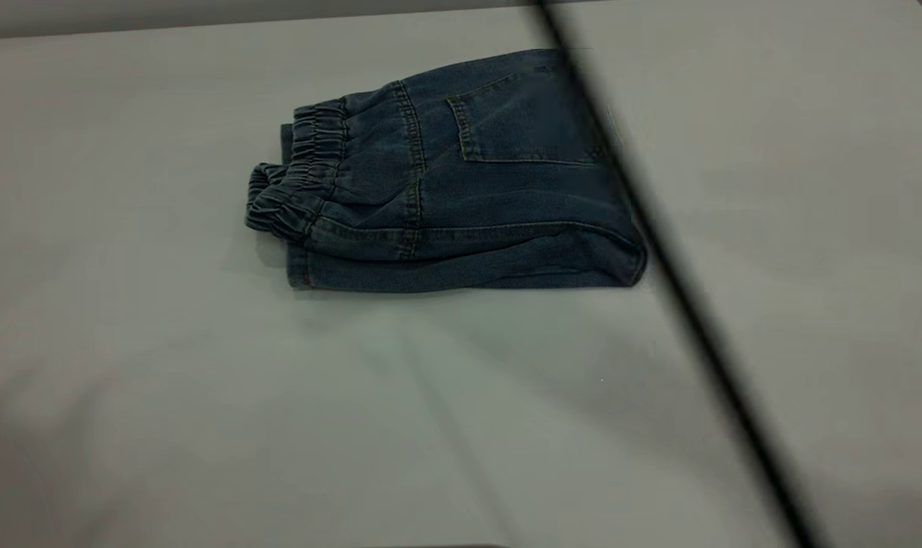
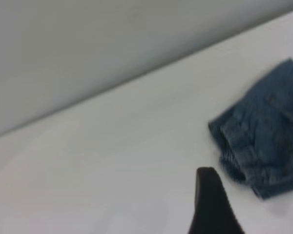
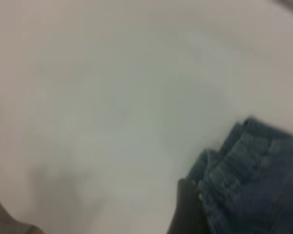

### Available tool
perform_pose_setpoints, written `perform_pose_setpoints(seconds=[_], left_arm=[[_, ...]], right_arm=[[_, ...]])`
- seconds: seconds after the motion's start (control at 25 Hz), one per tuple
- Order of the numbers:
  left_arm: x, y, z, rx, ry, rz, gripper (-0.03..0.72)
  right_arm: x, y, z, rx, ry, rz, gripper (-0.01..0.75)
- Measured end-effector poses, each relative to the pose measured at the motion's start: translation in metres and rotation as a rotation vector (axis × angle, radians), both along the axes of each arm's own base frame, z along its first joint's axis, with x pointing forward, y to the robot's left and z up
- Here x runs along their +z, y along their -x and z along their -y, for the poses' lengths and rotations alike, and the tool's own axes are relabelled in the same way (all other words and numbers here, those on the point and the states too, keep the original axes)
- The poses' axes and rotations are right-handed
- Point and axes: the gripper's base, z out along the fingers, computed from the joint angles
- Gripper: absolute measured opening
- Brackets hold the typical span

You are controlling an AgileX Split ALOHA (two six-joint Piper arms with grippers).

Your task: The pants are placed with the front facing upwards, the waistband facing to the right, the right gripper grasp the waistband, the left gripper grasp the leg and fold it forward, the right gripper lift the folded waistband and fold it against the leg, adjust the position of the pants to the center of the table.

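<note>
1 pair of short blue denim pants [image 1: 461, 183] lies folded on the plain white table [image 1: 164, 396], its ruffled waistband [image 1: 297, 183] at the left. 1 black finger of the left gripper [image 2: 212, 204] is well apart from it; the right gripper's [image 3: 188, 209] dark finger is just beside the waistband. I cannot tell either grip state.

Exterior view dim, soft shadows on table [image 1: 202, 396]; dark defocused diagonal streak. Both wrist views blurred.
</note>
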Motion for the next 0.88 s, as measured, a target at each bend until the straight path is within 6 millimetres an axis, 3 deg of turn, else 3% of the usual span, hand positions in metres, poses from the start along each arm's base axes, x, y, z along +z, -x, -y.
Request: perform_pose_setpoints(seconds=[0.16,0.28,0.4,0.6,0.88], left_arm=[[0.007,0.019,-0.009,0.000,0.022,0.050,0.391],[0.007,0.034,-0.015,-0.003,0.045,0.070,0.391],[-0.005,0.047,-0.018,-0.023,0.066,0.051,0.391],[-0.056,0.056,-0.018,-0.046,0.050,-0.077,0.391],[-0.151,0.059,-0.016,-0.054,-0.026,-0.326,0.391]], right_arm=[[0.050,0.026,0.028,0.028,-0.064,0.096,0.477],[0.073,0.048,0.053,0.046,-0.075,0.131,0.477],[0.081,0.071,0.077,0.059,-0.057,0.131,0.477],[0.066,0.106,0.119,0.056,0.023,0.092,0.468],[0.018,0.152,0.178,0.034,0.176,0.044,0.443]])
